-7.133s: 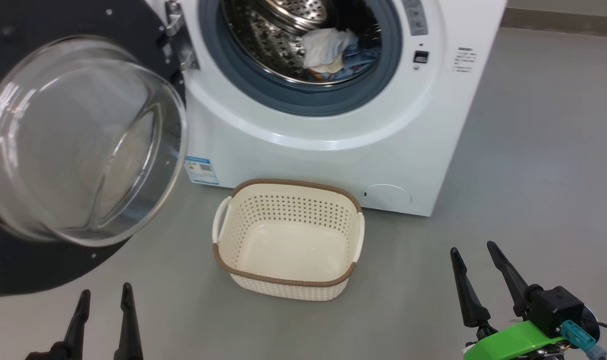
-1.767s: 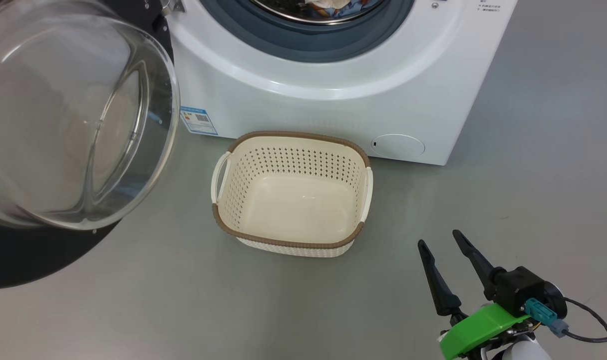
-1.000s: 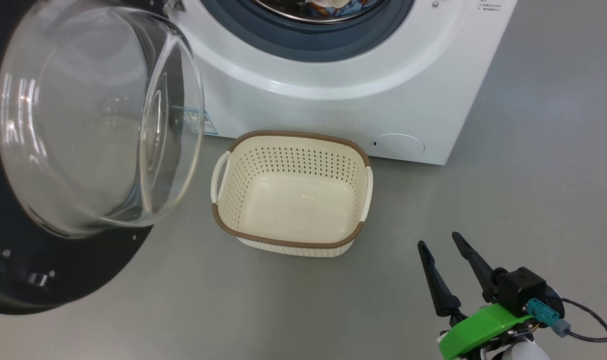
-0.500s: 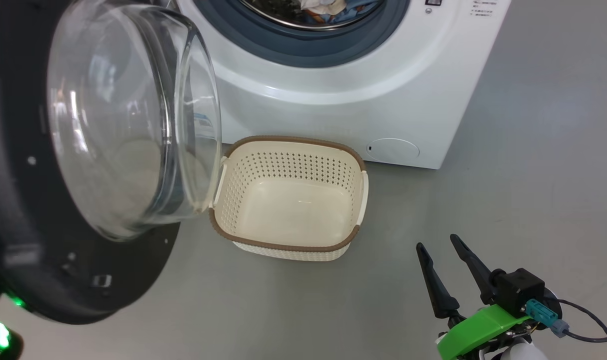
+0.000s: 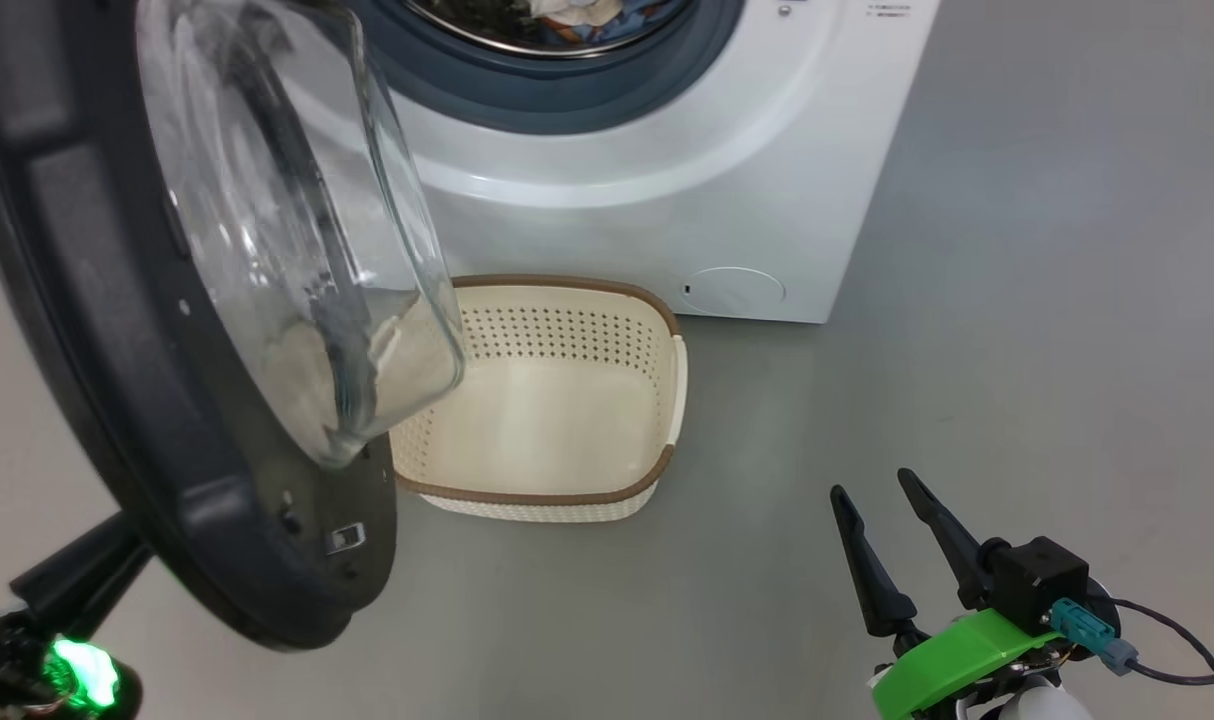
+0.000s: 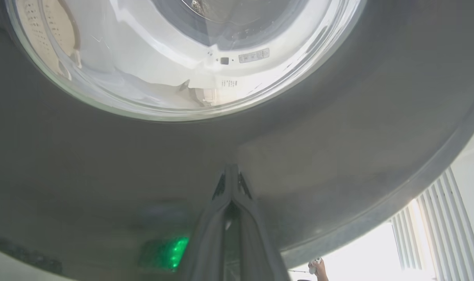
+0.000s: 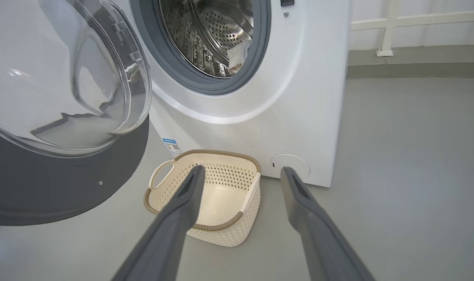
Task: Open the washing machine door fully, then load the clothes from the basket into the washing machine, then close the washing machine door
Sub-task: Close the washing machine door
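The washing machine door (image 5: 87,300), black-rimmed with a bulging glass bowl (image 5: 297,230), stands half swung and overlaps the left end of the basket (image 5: 667,400). My left gripper (image 6: 231,175) is shut, its tips pressed against the door's black outer face (image 6: 338,136); its dark arm (image 5: 67,585) shows behind the door. The cream basket (image 7: 217,155) sits empty on the floor before the white washing machine (image 5: 667,200). Clothes (image 7: 237,54) lie in the steel drum. My right gripper (image 5: 879,525) hangs open at the lower right, away from the basket, its fingers (image 7: 190,195) empty.
Grey floor (image 5: 1047,300) stretches open to the right of the machine. A round lower flap (image 5: 735,290) sits on the machine's front. A pale wall with a white rail (image 7: 385,27) runs behind the machine.
The door has swung from wide open round toward the machine, now covering the basket's left end. My left arm has come into the head view behind it. The right gripper has moved down.
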Controlling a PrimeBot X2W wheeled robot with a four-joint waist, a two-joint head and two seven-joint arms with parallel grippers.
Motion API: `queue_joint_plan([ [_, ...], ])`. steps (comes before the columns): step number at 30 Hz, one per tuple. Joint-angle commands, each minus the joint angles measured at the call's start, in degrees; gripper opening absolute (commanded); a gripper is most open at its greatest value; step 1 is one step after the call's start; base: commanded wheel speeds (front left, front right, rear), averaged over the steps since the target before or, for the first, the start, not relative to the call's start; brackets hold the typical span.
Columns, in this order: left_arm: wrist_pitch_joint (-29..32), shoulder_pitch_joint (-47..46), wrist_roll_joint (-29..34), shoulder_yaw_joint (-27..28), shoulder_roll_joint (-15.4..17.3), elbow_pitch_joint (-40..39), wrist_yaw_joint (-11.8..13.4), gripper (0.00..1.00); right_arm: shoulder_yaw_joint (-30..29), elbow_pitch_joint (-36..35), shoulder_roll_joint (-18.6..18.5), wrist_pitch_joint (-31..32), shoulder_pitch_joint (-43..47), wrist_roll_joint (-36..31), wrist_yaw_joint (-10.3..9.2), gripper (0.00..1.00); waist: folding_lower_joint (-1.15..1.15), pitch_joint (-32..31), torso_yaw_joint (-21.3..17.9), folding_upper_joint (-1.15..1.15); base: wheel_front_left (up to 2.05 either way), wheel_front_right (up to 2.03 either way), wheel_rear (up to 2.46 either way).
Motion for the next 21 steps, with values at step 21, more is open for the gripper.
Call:
queue_joint_plan([
  [21, -5.74, -3.67, -2.53, -3.15, -7.55, -5.42, -5.94, 0.00, 1.85, -2.26, 0.59, -0.27, -1.07, 2.94, 0.09, 1.00, 0.00, 2.32, -10.16, 0.00, 0.00, 0.00, 0.00],
])
